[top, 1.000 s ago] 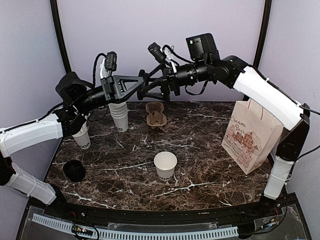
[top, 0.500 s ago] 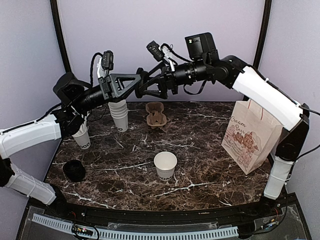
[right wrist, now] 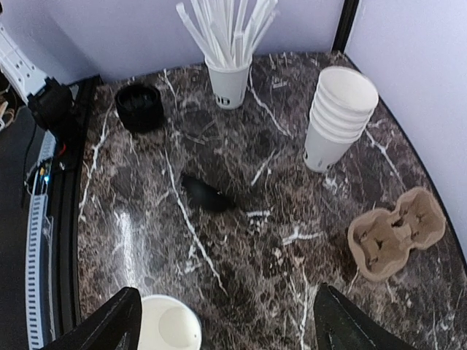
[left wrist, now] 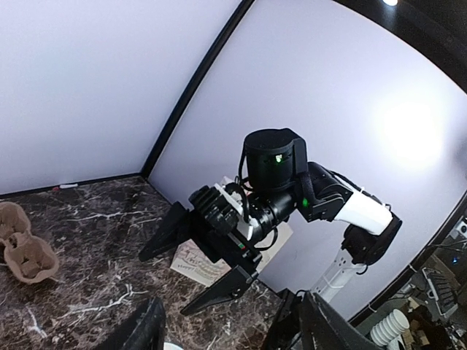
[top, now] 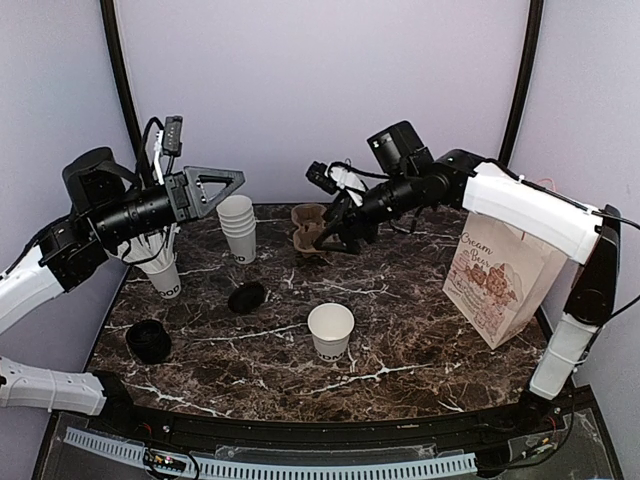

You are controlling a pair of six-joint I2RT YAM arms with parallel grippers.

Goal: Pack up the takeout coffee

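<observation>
The takeout coffee cup (top: 331,330) stands uncovered near the table's middle, white with black lettering; the right wrist view shows its open mouth (right wrist: 169,326). A loose black lid (top: 246,297) lies on the marble to its left and looks blurred (right wrist: 206,193). My left gripper (top: 232,182) hangs high at the left, open and empty (left wrist: 230,337). My right gripper (top: 332,238) hovers over the cardboard cup carrier (top: 310,228), open with nothing between its fingers (right wrist: 230,328).
A stack of nested white cups (top: 238,228) and a cup of wrapped straws (top: 163,275) stand at the back left. A pile of black lids (top: 148,340) sits at the front left. A printed paper bag (top: 500,272) stands at the right.
My left arm has swung back to the left and its jaws have opened. A black lid now lies on the table. My right arm has come down toward the carrier.
</observation>
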